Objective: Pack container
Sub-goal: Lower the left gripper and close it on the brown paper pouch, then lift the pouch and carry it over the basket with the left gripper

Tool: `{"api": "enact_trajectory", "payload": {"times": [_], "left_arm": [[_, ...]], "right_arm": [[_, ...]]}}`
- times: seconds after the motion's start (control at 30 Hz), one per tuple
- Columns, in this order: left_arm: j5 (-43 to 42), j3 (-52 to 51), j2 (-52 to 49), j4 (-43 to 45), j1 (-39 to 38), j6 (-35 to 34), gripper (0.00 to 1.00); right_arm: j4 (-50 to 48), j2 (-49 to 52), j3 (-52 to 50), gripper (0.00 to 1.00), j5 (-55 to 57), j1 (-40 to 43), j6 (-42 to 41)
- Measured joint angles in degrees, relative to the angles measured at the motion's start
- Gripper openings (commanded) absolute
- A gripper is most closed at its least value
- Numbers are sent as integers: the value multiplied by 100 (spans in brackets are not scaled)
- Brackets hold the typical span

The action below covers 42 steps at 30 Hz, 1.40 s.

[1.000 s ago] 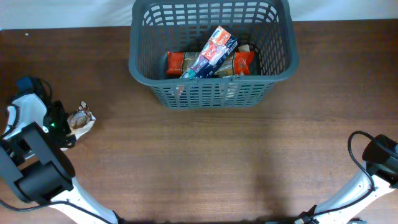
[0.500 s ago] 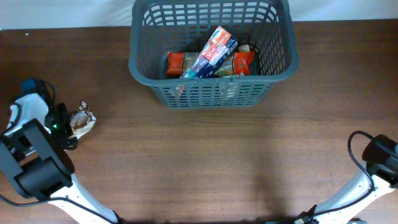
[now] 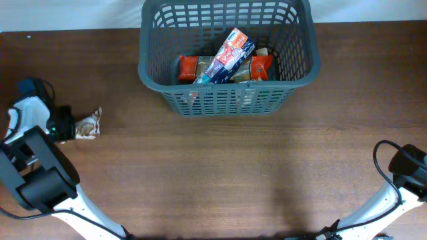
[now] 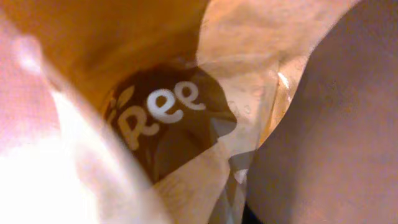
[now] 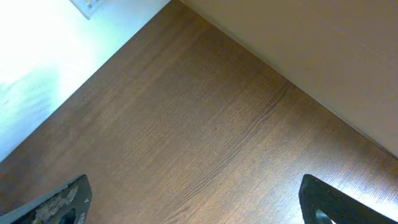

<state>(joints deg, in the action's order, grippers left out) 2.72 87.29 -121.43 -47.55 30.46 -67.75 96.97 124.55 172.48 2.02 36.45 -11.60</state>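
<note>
The container (image 3: pixel 227 85), a dark grey slotted basket, stands at the back centre of the table. It holds orange-red packets (image 3: pixel 190 68) and a blue, red and white packet (image 3: pixel 229 55) lying on top. At the far left my left gripper (image 3: pixel 69 127) is shut on a small tan and brown snack packet (image 3: pixel 89 125) lying on the table. In the left wrist view that packet (image 4: pixel 168 112) fills the frame and hides the fingers. My right gripper (image 5: pixel 199 208) stands open over bare wood, with nothing between its dark fingertips (image 5: pixel 74 196).
The right arm (image 3: pixel 405 165) sits at the table's right front corner with its cable looping beside it. A pale wall (image 5: pixel 311 50) runs along the table edge in the right wrist view. The brown wooden table (image 3: pixel 220 173) spreads between both arms.
My left gripper has closed on the snack packet, which was between open fingers before. The packet has shifted slightly left and looks squeezed. The right arm has not moved.
</note>
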Motion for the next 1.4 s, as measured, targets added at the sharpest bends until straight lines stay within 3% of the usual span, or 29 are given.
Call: {"api": "enact_trajectory", "payload": {"times": [0.23,0.43,0.57,0.77,0.97,1.2,1.4], "left_arm": [[-1021,850,13,7,-2,957,2],[-2085,2028,472,387,-39,2267,2],[-3289,2896,1147,1344,-271,3051,2],[-4564,3276,2031,3558,-1215,3414,2],[-4916,3309,2098,4597,-2605,3943,2],[-4677,3305,1714,4301,-3812,5534,2],[-4345,3305,1134,4002,-4135,6078,2]], "right_arm": [[0,0,0,99,0,0,-2],[0,0,0,99,0,0,-2],[-2,0,0,99,0,0,-2],[0,0,0,99,0,0,-7],[0,0,0,99,-2,0,0],[0,0,0,99,0,0,-2],[0,0,0,99,-2,0,0]]}}
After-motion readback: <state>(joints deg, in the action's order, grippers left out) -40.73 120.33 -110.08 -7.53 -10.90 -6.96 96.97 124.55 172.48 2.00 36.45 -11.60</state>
